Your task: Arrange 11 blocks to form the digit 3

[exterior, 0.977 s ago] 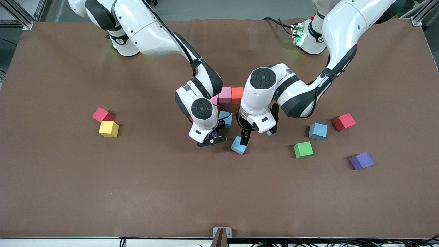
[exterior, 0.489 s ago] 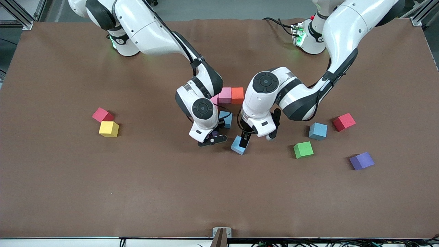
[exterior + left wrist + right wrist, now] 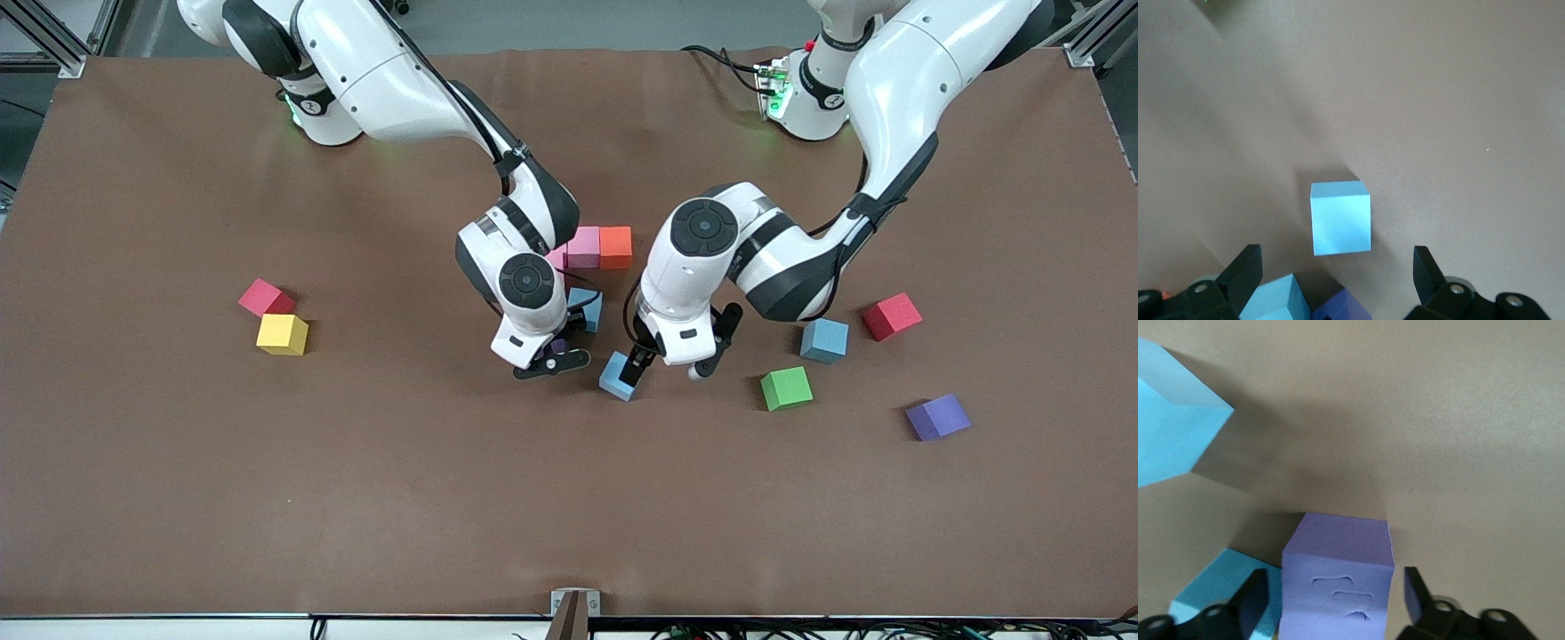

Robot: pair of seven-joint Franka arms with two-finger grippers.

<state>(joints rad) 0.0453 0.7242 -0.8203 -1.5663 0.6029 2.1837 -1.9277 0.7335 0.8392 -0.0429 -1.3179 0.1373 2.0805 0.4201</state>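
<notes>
Two loose cubes, a red cube (image 3: 267,296) and a yellow cube (image 3: 282,334), touch each other on the surface (image 3: 178,498), well apart from the started figure (image 3: 598,247) toward the right arm's end. That figure so far shows pink and orange cubes in a row, with a light blue cube (image 3: 588,307) nearer the front camera.

The right gripper (image 3: 551,357) sits low at the figure's nearest end. Its fingers (image 3: 1253,595) are apart on either side of a dented purple cube (image 3: 1337,583) and do not pinch it. To finish this placement well, I judge it should rise straight up, so neither finger drags the cube out of line.

The left gripper (image 3: 669,367), fingers spread wide, hovers high just beside a skewed light blue block (image 3: 620,378) near the figure; that block is not yet between its fingers. It should centre over the block and turn to meet flat faces before closing.

Farther toward the left arm's end lie a green cube (image 3: 786,388), another light blue cube (image 3: 824,340), a second red cube (image 3: 892,316) and a second purple cube (image 3: 938,417).
</notes>
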